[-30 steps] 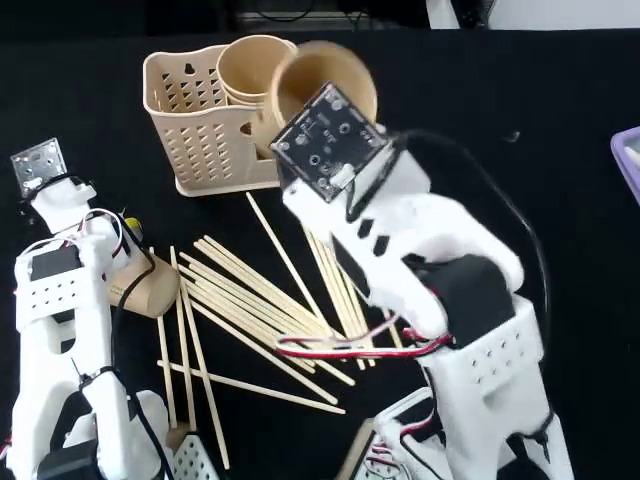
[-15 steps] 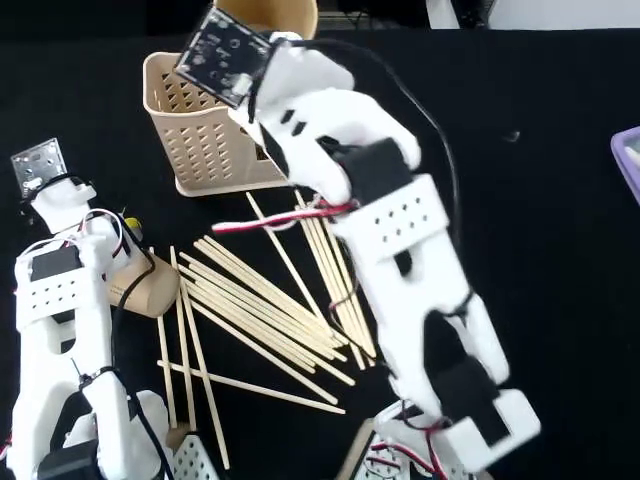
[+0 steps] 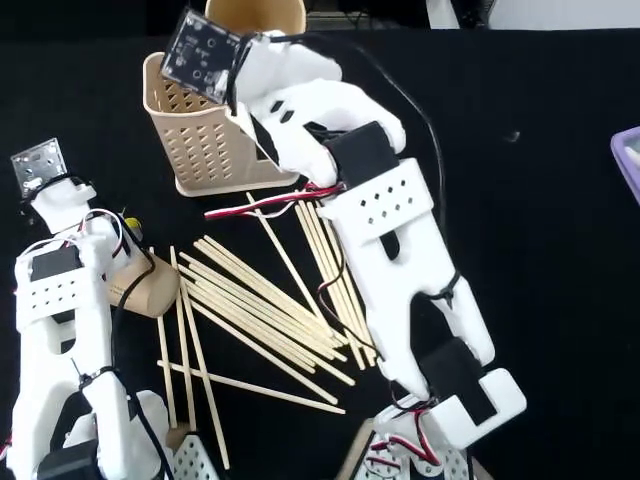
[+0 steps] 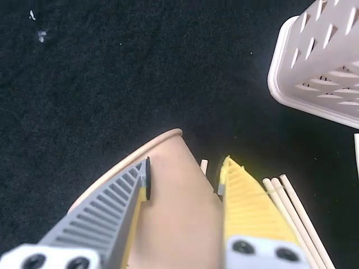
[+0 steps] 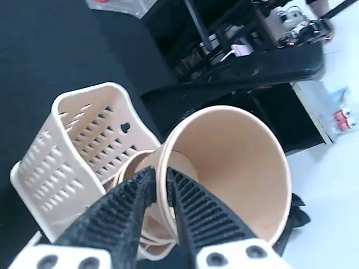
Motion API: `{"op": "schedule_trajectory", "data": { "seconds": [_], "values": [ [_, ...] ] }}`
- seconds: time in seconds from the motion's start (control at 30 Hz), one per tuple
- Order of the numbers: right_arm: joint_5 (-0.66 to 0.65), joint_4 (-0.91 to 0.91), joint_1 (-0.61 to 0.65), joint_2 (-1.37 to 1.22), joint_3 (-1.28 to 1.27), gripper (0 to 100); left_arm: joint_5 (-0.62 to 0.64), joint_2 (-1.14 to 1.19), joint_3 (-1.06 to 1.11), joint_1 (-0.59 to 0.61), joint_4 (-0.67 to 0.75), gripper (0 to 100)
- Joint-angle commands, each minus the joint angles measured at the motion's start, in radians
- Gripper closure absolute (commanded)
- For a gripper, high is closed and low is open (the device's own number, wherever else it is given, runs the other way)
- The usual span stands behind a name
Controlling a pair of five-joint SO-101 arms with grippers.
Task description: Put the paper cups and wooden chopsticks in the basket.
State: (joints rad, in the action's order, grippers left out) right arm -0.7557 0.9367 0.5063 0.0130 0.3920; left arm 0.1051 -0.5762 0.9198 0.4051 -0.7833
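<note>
A beige slotted basket [image 3: 200, 140] stands at the table's back left with stacked paper cups [image 5: 140, 168] inside. My right gripper [image 5: 160, 175] is shut on the rim of another paper cup [image 5: 235, 162], held tilted just above the basket [image 5: 73, 145]; that cup [image 3: 255, 15] shows at the top of the high view. My left gripper [image 4: 188, 168] is part open around a paper cup [image 4: 174, 213] lying on its side at the left [image 3: 150, 288]. Several wooden chopsticks [image 3: 260, 300] lie scattered across the middle of the black table.
A purple container [image 3: 628, 160] sits at the right edge. The right arm [image 3: 400, 250] stretches over the chopstick pile toward the basket. Open black tabletop lies to the right. Cables and furniture [image 5: 252, 39] stand behind the table.
The right arm has swung left and back with its cup, from over the table's middle to above the basket. The left arm and its cup have kept still.
</note>
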Motion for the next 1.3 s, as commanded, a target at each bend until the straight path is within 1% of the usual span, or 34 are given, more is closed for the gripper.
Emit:
{"op": "schedule_trajectory", "data": {
  "seconds": [0.0, 0.07, 0.13, 0.3, 0.4, 0.47, 0.53, 0.57, 0.9, 1.0, 1.07, 1.13, 1.2, 1.27],
  "values": [
    [0.143, 0.006, -0.032, 0.005, 0.064, 87.0, 0.006, 0.008, 0.028, 0.010, -0.002, 78],
    [0.207, 0.005, -0.048, 0.012, 0.067, 81.0, 0.006, 0.008, 0.030, 0.010, -0.002, 78],
    [0.242, 0.000, -0.051, 0.015, 0.067, 80.9, 0.006, 0.008, 0.030, 0.010, -0.002, 78],
    [0.250, 0.009, -0.051, 0.015, 0.088, 85.4, 0.006, 0.008, 0.030, 0.010, -0.002, 78],
    [0.252, 0.048, -0.061, 0.012, 0.125, 88.4, 0.006, 0.008, 0.030, 0.010, -0.002, 78],
    [0.252, 0.060, -0.066, 0.005, 0.133, 91.8, 0.006, 0.008, 0.030, 0.010, -0.002, 78],
    [0.252, 0.087, -0.068, 0.015, 0.125, 97.3, 0.006, 0.008, 0.030, 0.010, -0.002, 78],
    [0.252, 0.120, -0.068, 0.015, 0.130, 99.2, 0.006, 0.008, 0.030, 0.010, -0.002, 78],
    [0.242, 0.680, -0.060, 0.148, 0.176, 98.6, 0.006, 0.006, 0.028, 0.010, -0.002, 78],
    [0.255, 0.809, -0.014, 0.197, 0.128, 98.7, 0.006, 0.006, 0.025, 0.010, -0.003, 78],
    [0.311, 0.815, 0.012, 0.248, 0.061, 98.7, 0.006, 0.006, 0.024, 0.010, -0.003, 78],
    [0.393, 0.772, 0.017, 0.318, -0.030, 98.7, 0.006, 0.006, 0.022, 0.010, -0.015, 78],
    [0.439, 0.709, 0.009, 0.398, -0.153, 98.7, 0.006, 0.006, -0.002, 0.010, -0.063, 78],
    [0.456, 0.620, 0.000, 0.470, -0.325, 98.7, 0.005, 0.006, -0.036, 0.007, -0.121, 78]
  ]
}}
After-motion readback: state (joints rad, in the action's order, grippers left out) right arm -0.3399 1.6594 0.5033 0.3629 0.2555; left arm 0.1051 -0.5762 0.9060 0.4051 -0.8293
